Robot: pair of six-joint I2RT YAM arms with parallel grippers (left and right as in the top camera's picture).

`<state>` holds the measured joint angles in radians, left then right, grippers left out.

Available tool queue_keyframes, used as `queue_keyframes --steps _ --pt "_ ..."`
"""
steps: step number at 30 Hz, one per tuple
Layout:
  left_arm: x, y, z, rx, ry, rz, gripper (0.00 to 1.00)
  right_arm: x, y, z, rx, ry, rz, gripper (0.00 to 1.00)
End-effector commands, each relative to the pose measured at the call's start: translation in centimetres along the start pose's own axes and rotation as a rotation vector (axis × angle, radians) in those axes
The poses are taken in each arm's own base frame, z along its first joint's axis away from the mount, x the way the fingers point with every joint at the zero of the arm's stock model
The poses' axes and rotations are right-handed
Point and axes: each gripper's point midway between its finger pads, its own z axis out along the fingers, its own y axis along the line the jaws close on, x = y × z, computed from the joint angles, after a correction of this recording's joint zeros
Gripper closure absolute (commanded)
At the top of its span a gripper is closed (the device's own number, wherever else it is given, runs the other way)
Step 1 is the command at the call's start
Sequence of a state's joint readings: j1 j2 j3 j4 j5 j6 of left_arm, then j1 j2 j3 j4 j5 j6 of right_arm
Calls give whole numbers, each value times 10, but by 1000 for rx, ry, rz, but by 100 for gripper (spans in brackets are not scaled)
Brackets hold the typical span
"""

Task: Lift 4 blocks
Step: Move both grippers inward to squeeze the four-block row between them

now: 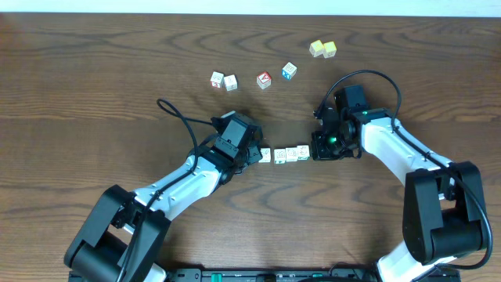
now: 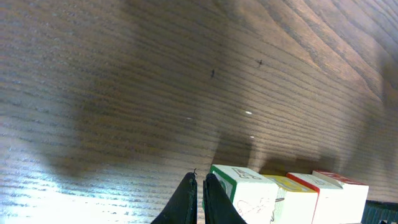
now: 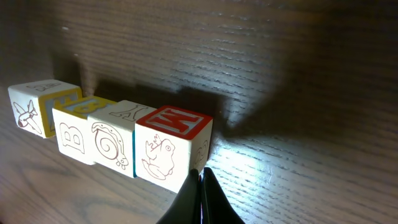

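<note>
Four blocks stand side by side in a short row [image 1: 283, 154] at the table's middle. My left gripper [image 1: 257, 154] is shut, and its tip is against the row's left end. My right gripper [image 1: 316, 149] is shut too, touching the right end. In the left wrist view the shut left gripper [image 2: 200, 180] sits beside the green-edged block [image 2: 249, 190], with yellow-edged [image 2: 292, 198] and red-edged [image 2: 329, 194] blocks beyond. In the right wrist view the right gripper [image 3: 202, 175] presses the red-topped block [image 3: 169, 144]; past it come a teal-edged block [image 3: 115, 134], a "B" block [image 3: 73, 127] and a plane-marked block [image 3: 31, 104]. The row is resting on the table.
Other cubes lie along the far side: two white ones with pink edges [image 1: 223, 81], a red-faced cube [image 1: 264, 79], a blue-sided cube [image 1: 289, 70] and two pale yellow cubes [image 1: 322, 48]. A black cable [image 1: 176, 113] loops off the left arm.
</note>
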<state>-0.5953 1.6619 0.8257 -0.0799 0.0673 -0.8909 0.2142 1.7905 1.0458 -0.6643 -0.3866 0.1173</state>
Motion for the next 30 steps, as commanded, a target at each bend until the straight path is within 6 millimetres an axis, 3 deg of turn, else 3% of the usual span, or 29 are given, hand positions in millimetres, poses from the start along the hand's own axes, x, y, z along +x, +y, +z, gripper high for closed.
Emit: queue_keyframes --steps 1,4,8,17,23,30 --pt "7 10 11 -46 10 -3 92 1 8 2 -13 6 -18 99" --pt "13 17 23 -67 28 -4 92 0 9 2 -14 4 -22 99" --pt "21 10 34 -17 74 -4 93 0 9 2 -14 3 -22 99" --pt "21 6 34 1 77 7 93 0 8 2 -7 2 -22 99" --pt "27 -8 33 74 120 61 92 0 8 2 -7 4 -21 99" --pt "27 -7 33 71 116 64 93 0 6 2 5 2 -17 99"
